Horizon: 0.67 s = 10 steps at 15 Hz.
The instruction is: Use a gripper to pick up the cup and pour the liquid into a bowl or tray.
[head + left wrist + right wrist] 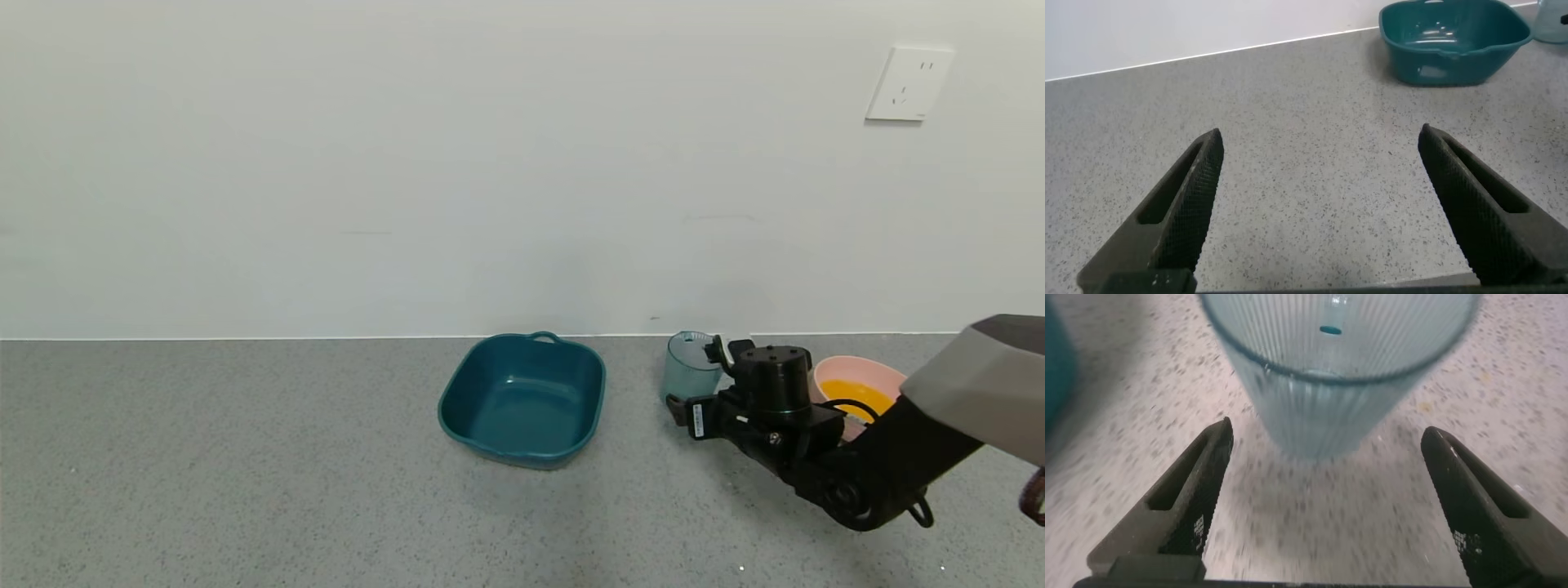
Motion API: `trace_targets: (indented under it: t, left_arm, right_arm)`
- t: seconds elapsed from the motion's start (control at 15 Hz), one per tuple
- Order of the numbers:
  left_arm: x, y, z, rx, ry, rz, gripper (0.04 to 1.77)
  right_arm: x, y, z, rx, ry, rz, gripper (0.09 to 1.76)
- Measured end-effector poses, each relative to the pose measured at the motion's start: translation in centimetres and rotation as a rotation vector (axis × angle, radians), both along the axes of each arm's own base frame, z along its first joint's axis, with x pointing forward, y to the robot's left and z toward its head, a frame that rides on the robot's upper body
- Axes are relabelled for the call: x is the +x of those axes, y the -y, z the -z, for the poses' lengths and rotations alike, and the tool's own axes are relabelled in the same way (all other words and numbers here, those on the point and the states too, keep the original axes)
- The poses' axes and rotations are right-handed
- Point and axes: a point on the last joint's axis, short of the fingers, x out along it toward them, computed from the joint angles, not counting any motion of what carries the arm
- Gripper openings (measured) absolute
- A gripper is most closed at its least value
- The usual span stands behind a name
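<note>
The cup stands upright on the grey counter and looks empty. In the right wrist view the cup is just beyond the fingertips and touches neither finger. My right gripper is open beside it, fingers wide apart. The pale pink bowl sits right of the cup, partly hidden behind my right wrist, and holds the orange-yellow liquid. My left gripper is open and empty over bare counter, out of the head view.
A dark teal square tray with a handle sits empty left of the cup; it also shows in the left wrist view. The white wall runs close behind everything. A wall socket is at upper right.
</note>
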Motion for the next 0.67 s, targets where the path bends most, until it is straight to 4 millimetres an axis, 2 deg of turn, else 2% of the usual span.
trace_targets:
  t: [0.33, 0.67]
  left_arm:
    - [0.0, 0.0, 0.0, 0.000, 0.000, 0.001, 1.72]
    - [0.0, 0.0, 0.0, 0.000, 0.000, 0.000, 1.72]
  right_arm:
    - [-4.7, 1.2, -5.2, 0.000, -0.027, -0.037, 1.69]
    - [-11.4, 3.2, -11.5, 0.008, -0.039, -0.086, 1.70]
